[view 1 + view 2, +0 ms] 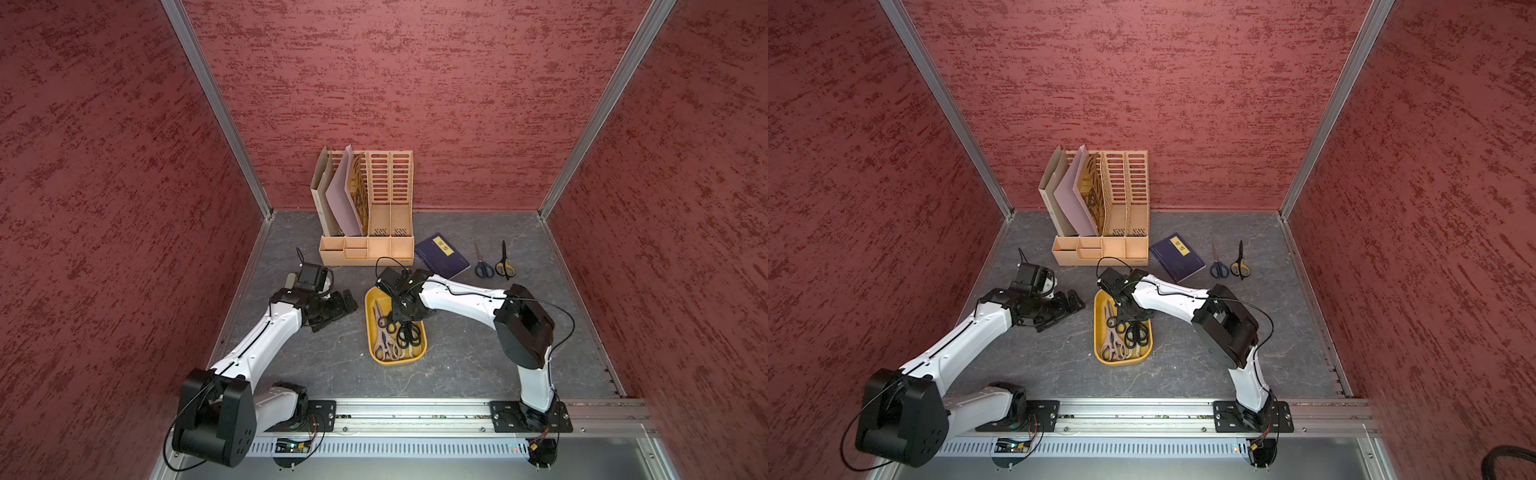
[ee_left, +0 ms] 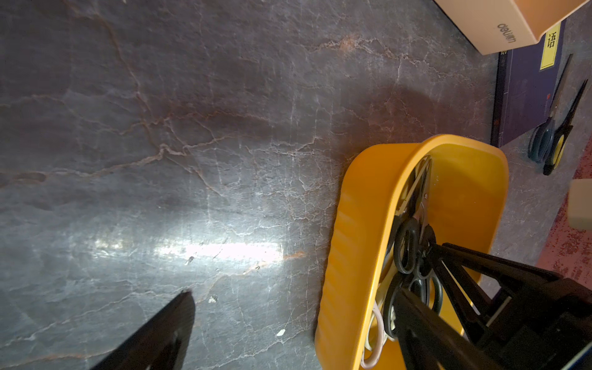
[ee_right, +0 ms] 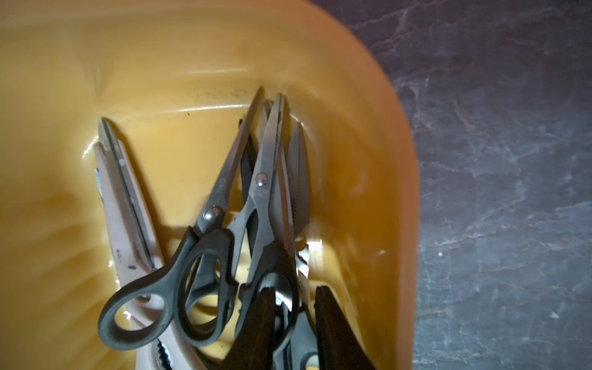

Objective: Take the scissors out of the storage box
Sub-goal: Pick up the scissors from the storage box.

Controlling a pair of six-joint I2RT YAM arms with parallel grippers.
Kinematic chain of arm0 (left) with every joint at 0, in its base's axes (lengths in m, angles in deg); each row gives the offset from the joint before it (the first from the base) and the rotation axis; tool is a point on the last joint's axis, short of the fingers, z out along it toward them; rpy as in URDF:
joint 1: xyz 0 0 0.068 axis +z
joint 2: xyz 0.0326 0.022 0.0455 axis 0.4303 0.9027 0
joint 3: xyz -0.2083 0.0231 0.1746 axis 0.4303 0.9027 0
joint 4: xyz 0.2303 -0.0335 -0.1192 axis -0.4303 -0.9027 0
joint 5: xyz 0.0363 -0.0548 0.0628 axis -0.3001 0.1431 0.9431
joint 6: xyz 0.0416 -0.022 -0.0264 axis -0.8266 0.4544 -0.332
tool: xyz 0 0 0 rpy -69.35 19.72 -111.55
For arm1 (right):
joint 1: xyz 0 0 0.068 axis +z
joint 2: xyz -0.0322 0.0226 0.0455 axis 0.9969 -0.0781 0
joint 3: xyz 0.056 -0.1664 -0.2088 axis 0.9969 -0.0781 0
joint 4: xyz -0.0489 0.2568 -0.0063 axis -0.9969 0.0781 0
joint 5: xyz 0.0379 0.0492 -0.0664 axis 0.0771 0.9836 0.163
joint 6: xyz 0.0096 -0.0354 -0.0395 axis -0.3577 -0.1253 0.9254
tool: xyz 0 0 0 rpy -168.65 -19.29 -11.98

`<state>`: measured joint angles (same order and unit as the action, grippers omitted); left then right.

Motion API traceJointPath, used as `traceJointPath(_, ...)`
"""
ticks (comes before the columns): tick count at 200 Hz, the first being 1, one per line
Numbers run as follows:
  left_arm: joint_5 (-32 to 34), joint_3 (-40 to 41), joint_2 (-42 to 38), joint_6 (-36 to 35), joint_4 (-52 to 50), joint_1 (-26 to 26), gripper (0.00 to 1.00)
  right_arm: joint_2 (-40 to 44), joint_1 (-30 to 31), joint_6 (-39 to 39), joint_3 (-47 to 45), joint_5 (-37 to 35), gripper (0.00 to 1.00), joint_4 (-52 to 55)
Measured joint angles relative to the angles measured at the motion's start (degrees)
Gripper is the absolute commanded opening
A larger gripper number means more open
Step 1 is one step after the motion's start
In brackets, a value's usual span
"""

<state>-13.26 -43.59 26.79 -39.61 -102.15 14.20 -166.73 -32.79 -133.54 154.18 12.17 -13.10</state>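
The mustard-yellow storage box (image 1: 399,360) (image 1: 1121,360) lies mid-table and holds several scissors, black-handled (image 1: 409,334) and cream-handled (image 1: 388,349). My right gripper (image 1: 401,313) reaches down into it. In the right wrist view its fingers (image 3: 294,288) close narrowly round the ring handle of one black-handled pair (image 3: 275,256); other pairs (image 3: 208,224) lie beside it. My left gripper (image 1: 345,307) (image 2: 294,294) hovers open and empty just left of the box (image 2: 352,224). A blue-handled pair (image 1: 483,266) and a yellow-black pair (image 1: 504,264) lie on the table at the back right.
A tan slotted file organiser (image 1: 370,216) with folders stands at the back centre. A dark blue book (image 1: 442,255) lies between it and the two loose scissors. Red walls enclose three sides; a metal rail (image 1: 415,415) runs along the front.
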Motion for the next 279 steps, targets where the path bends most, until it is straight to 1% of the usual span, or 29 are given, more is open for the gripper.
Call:
traceJointPath(27,0.02,0.0,0.0,0.0,-0.35,0.42,1.0,-0.81,-0.02,0.02,-0.02,0.61,0.26,-0.83)
traceJointPath(66,0.02,0.0,0.0,-0.04,-0.55,0.74,1.0,-1.11,-0.09,0.0,-0.33,1.42,0.23,-2.25)
traceJointPath(119,0.0,0.0,-0.46,-0.44,-1.09,1.38,1.0,-0.68,-0.13,0.22,-0.52,1.88,0.09,-3.06)
traceJointPath(182,-0.09,0.0,-0.83,-0.46,-1.22,1.92,1.0,-0.42,-0.13,0.96,-0.52,1.86,0.0,-3.41)
traceJointPath(226,-0.2,0.0,-0.83,-0.61,-1.22,2.38,1.0,0.42,-0.11,3.58,-0.94,1.9,0.0,-3.3)
traceJointPath(279,-0.44,0.0,-0.83,-0.9,-1.22,2.95,1.0,4.83,0.5,6.69,-1.64,2.36,0.0,-2.62)
